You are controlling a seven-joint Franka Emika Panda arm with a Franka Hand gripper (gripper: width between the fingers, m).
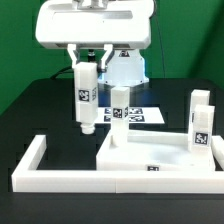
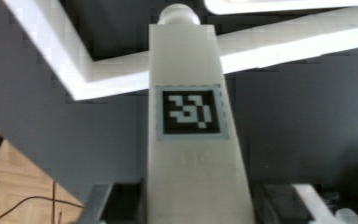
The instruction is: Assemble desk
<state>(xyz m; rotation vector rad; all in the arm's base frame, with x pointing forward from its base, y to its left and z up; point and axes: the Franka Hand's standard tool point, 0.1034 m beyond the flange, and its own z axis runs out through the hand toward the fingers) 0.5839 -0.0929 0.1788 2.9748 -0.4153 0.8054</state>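
My gripper [image 1: 88, 62] is shut on the top of a white square leg [image 1: 86, 98] and holds it upright above the black table, its round tip hanging clear of the surface. The leg carries a black-and-white tag. It hangs just off the exterior view's left of the white tabletop panel [image 1: 150, 155]. A second leg [image 1: 120, 104] stands upright at the panel's far left corner. Another leg [image 1: 200, 122] stands at the panel's right end. In the wrist view the held leg [image 2: 194, 110] fills the middle between my gripper [image 2: 202, 206] fingers [image 2: 115, 204].
A long white U-shaped rail [image 1: 60, 176] runs along the front and up the left side, around the tabletop. The marker board [image 1: 135, 116] lies flat behind the standing leg. A white angled edge [image 2: 91, 78] shows below the held leg's tip in the wrist view.
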